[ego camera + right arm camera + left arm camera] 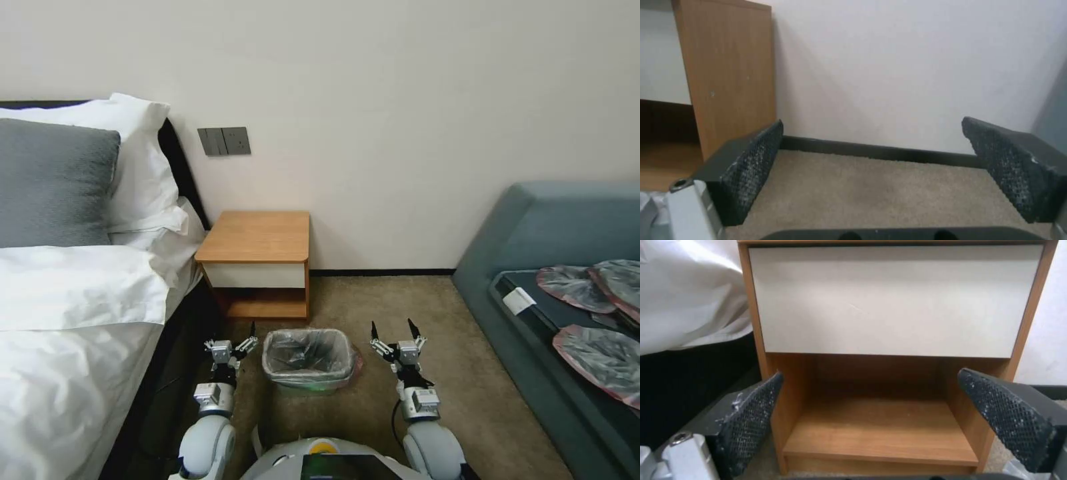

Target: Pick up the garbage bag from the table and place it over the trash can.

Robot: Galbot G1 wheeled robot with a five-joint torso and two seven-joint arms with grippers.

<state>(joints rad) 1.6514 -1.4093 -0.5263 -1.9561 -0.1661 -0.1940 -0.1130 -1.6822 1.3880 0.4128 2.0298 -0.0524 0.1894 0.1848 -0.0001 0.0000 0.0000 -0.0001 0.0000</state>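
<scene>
Since the garbage bag (308, 353) already lines the trash can (308, 379), its pink-red rim folded over the bin's edge, I judge the placing done and little left but to draw clear. Reading from the left: the bed (73, 313) runs down that side, then my left gripper (231, 347) hovers just beside the bin's left wall, jaws spread wide and holding nothing, facing the table (257, 240) beyond. The bin sits on the carpet between my two arms, its long axis running left to right, roughly equally near each. My right gripper (396, 333) hangs just beside the bin's right wall, jaws likewise apart and empty, pointed at the wall and skirting. Farther right stands a grey-blue sofa (533, 227) with spare bags (600, 313) lying on it. Nothing blocks either arm.
</scene>
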